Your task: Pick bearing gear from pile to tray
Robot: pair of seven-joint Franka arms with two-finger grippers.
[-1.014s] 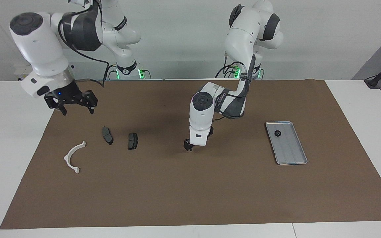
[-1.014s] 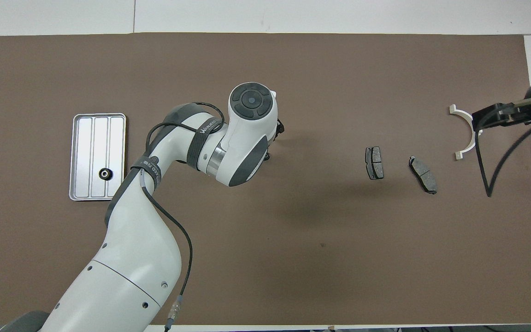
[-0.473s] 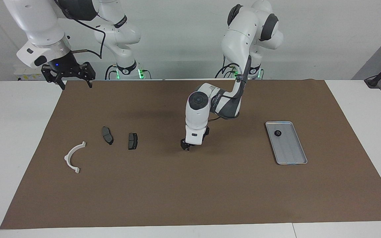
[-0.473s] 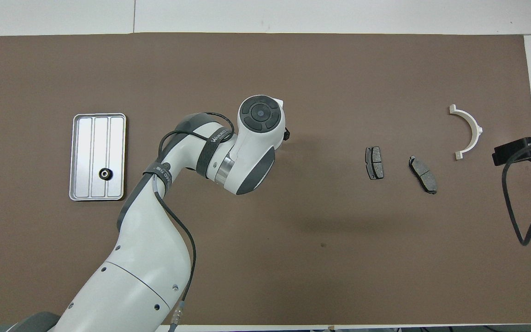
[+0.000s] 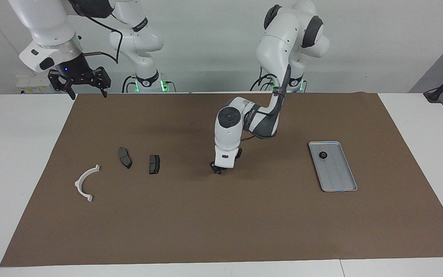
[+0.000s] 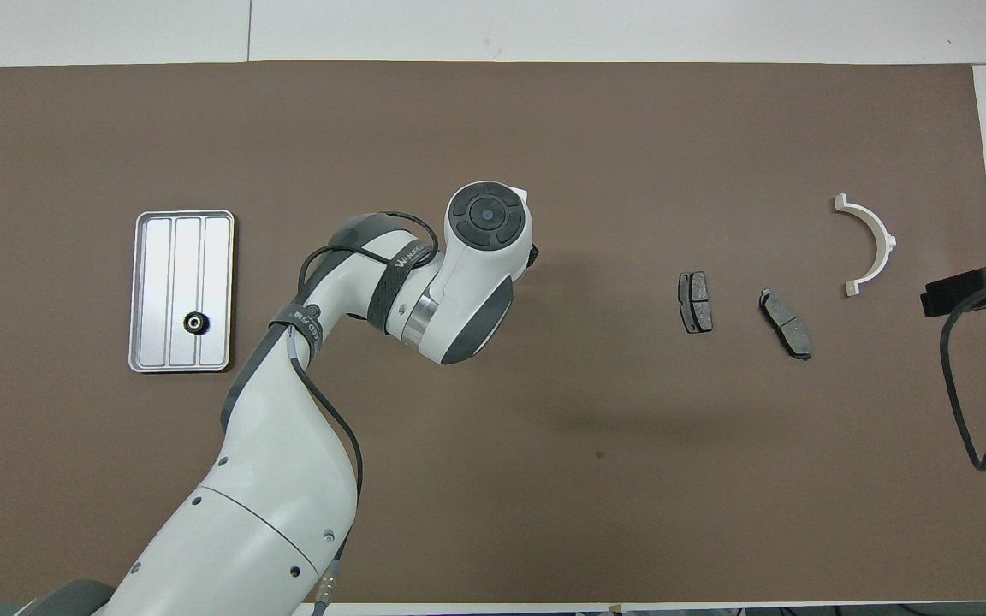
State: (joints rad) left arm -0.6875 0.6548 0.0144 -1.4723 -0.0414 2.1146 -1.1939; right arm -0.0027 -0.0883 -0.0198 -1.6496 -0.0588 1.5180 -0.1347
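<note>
Left gripper point(image 5: 216, 169) low at mid-mat, jaw state and any small black part between them not discernible, so it may lift empty; right gripper point(image 5: 80, 81) waits open over the mat's edge; one black gear point(image 5: 322, 155) lies in the silver-grey rectangular metal tray point(image 5: 342, 184).

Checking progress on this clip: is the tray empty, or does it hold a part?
Not empty. One small black round gear lies in the tray, near its end closest to the robots.
</note>
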